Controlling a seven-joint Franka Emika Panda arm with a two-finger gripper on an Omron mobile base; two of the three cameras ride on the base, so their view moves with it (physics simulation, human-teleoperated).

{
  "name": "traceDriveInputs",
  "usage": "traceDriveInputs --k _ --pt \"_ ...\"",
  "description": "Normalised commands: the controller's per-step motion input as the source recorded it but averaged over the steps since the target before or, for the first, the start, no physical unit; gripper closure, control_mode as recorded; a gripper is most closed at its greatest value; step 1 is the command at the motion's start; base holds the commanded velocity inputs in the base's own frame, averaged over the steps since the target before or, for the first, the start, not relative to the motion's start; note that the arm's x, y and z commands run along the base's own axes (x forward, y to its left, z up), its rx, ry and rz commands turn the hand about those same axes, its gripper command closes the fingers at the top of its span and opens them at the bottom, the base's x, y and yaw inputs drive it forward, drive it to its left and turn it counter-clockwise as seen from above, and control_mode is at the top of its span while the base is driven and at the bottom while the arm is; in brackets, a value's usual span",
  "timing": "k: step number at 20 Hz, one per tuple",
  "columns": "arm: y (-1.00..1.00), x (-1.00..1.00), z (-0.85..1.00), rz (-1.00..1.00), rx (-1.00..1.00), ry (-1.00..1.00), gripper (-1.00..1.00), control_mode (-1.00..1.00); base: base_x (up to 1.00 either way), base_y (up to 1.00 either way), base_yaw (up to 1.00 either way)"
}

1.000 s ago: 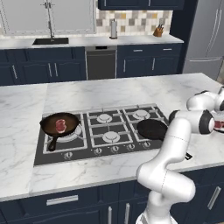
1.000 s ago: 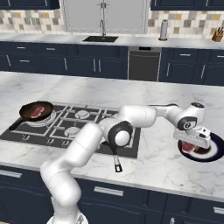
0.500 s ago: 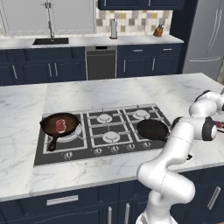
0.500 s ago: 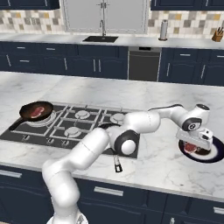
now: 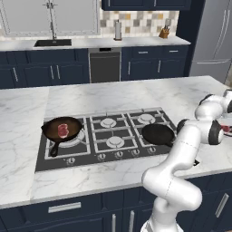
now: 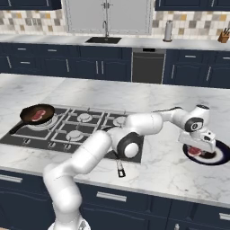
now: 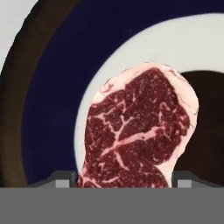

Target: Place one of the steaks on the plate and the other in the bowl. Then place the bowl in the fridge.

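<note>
Left on the cooktop, left base view: marbled red steak [image 5: 62, 130] in a round black skillet [image 5: 62, 129]. Right base view: gripper [image 6: 200, 144] over navy-rimmed plate [image 6: 221, 157] on veined marble counter [image 6: 161, 168]. Hand view: second steak [image 7: 138, 131] flat on the plate's pale centre, jaws spread, gripping nothing.

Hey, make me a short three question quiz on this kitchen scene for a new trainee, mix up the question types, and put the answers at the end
1. True or false: one steak lies on the plate.
2. Where is the other steak? A) in the skillet on the left burner B) in the sink C) on the bare counter
3. Fill in: the gripper hangs over the plate with its jaws ____.

Key: 1 true. 2 A, in the skillet on the left burner; a second skillet has no steak in it. 3 open, one finger showing on each side of the steak in the hand view.
</note>
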Motion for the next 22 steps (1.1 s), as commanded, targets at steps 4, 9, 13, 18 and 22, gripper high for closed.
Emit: traceDriveInputs --k 4,9,13,18,22 --pt "0.90 -1.00 -1.00 -0.04 0.04 0.09 -1.00 -1.00 0.00 0.00 0.00" --pt "0.12 -0.49 0.79 -0.07 0.02 -0.04 -1.00 -1.00 0.00 0.00 0.00" --pt "0.00 0.00 1.00 -0.09 0.02 0.12 -1.00 -1.00 0.00 0.00 0.00" --pt "0.00 0.16 1.00 -0.04 0.01 0.19 -1.00 -1.00 0.00 0.00 0.00" --pt "0.21 -0.48 1.00 -0.01 0.23 0.28 -1.00 -1.00 0.00 0.00 0.00"
